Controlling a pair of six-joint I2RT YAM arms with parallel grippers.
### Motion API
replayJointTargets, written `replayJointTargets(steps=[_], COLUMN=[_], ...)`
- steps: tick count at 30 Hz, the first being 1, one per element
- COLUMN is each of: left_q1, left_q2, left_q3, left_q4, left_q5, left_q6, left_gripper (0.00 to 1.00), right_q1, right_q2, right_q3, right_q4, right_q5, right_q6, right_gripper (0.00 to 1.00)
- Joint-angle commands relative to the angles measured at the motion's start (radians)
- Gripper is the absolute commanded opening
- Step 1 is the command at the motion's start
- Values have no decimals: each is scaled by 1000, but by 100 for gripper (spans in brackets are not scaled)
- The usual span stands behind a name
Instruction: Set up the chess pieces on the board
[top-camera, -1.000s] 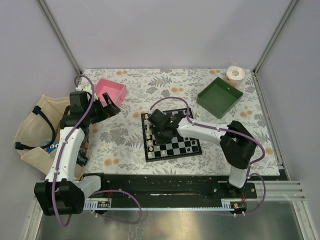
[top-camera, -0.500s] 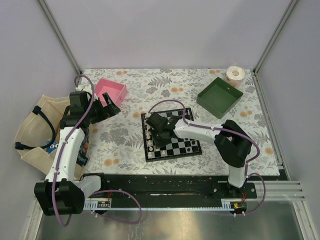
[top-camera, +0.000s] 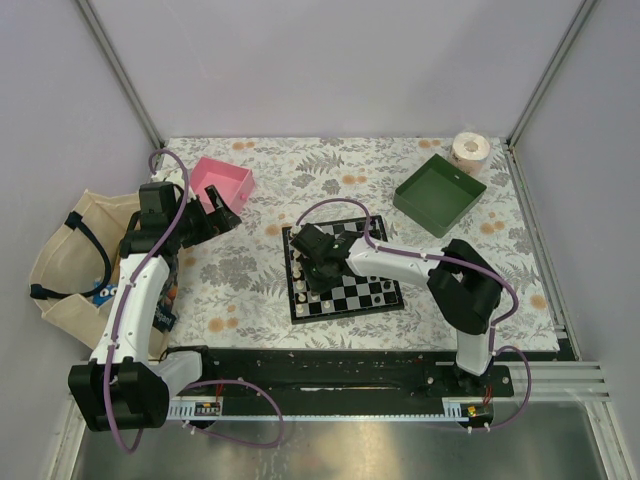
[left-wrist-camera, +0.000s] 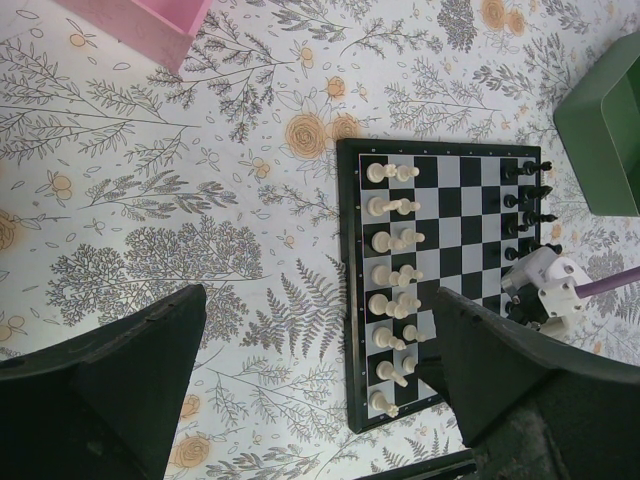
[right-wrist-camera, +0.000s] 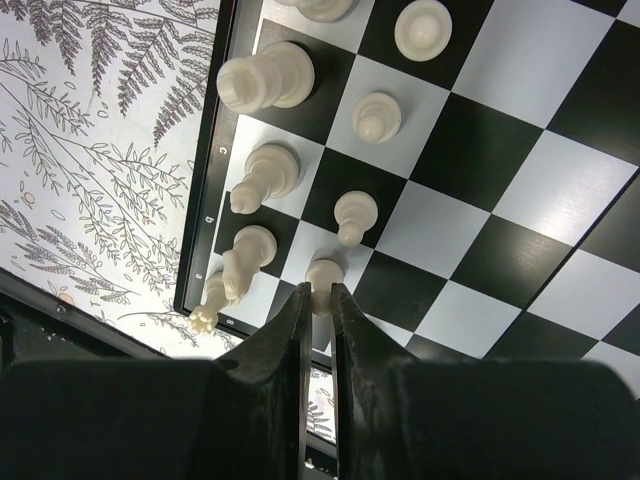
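The board (top-camera: 352, 300) lies mid-table and also shows in the left wrist view (left-wrist-camera: 455, 215). Cream-white chess pieces (left-wrist-camera: 392, 270) stand in two rows along its left side, and black pieces (left-wrist-camera: 525, 195) stand along its right side. My right gripper (top-camera: 314, 266) is low over the board's near-left corner. In the right wrist view (right-wrist-camera: 319, 296) it is shut on a white pawn (right-wrist-camera: 323, 272) standing on a square beside the other white pieces (right-wrist-camera: 262, 172). My left gripper (top-camera: 222, 214) hangs open and empty above the cloth near the pink tray, its fingers (left-wrist-camera: 115, 375) wide apart.
A pink tray (top-camera: 224, 181) stands at the back left and a green tray (top-camera: 440, 192) at the back right. A roll of white paper sits in the far right corner. A cloth bag (top-camera: 65, 255) lies off the table's left edge.
My right gripper has shifted a little left and lower over the board's left side. The left arm has not moved.
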Motion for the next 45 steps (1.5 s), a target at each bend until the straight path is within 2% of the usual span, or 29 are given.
replayJointTargets(steps=[1,12,16,26,35,45], left_q1=[4,2,4,4,4,4], left_q2=[-7,-9,-9,-11,-9,-11], left_q3=[8,7,7,7,7,5], left_q4=[32,30,30,30,32,30], left_q5=[28,25,23,26,28,29], left_q6=[10,10,10,10,10,10], left_gripper=[99,99,99,99,99,99], right_q1=[11,11,10,10,10,11], right_q2=[15,-38,-69,-138,-146,-117], right_q3=[37,20,6,-75,-121,-118], right_q4=[15,8,8,1,1,3], right_q5=[22,22,30,49,0,-7], right_q6=[-5,-19,-14,9,26,30], right_gripper=[15,37,42,44,43,36])
